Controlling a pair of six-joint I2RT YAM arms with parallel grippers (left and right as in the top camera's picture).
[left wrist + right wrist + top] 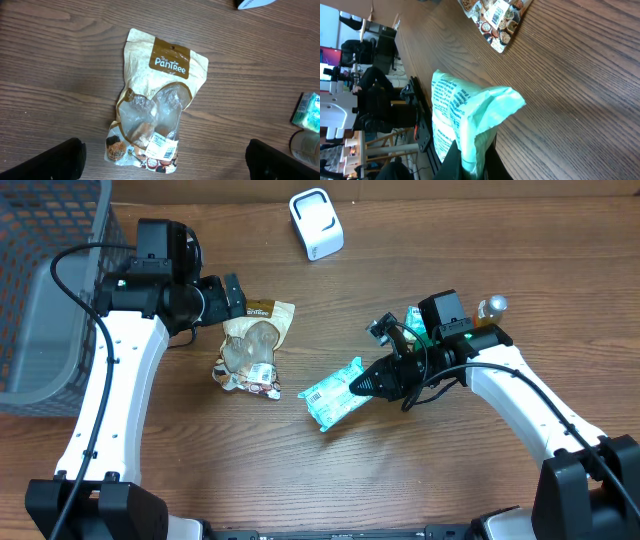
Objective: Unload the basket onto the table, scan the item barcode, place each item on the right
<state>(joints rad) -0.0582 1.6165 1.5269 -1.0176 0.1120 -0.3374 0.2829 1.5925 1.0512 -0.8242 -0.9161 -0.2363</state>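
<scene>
**Packet gripped, label yet to face the scanner**

Our right fingers (365,385) are clenched on one end of the mint-green packet (333,396). It runs straight out ahead of the fingertips, low over the bench (330,490); we cannot tell whether its far end touches the wood. Our left fingers (233,296) are released and spread wide, grasping nothing. Directly below them, between the two pads, a tan pouch (160,100) lies flat.

We judge the step in hand to be showing the packet's barcode to the white device (316,223), which we take for the scanner. It stands well apart from both sets of fingers. The packet's white barcode label (322,392) sits at the far end from our right fingertips and faces upward. We should turn the wrist until that label squarely meets the scanner's window, then hold steady. The grip is on one end only, so the soft film may droop or crease across the bars. We should move slowly and keep the label flat.

The pouch's brown panel reads "The PanTree". A white barcode sticker (162,145) sits near its lower end, its print too small to read. The packet carries lines of blue print, also illegible.
</scene>
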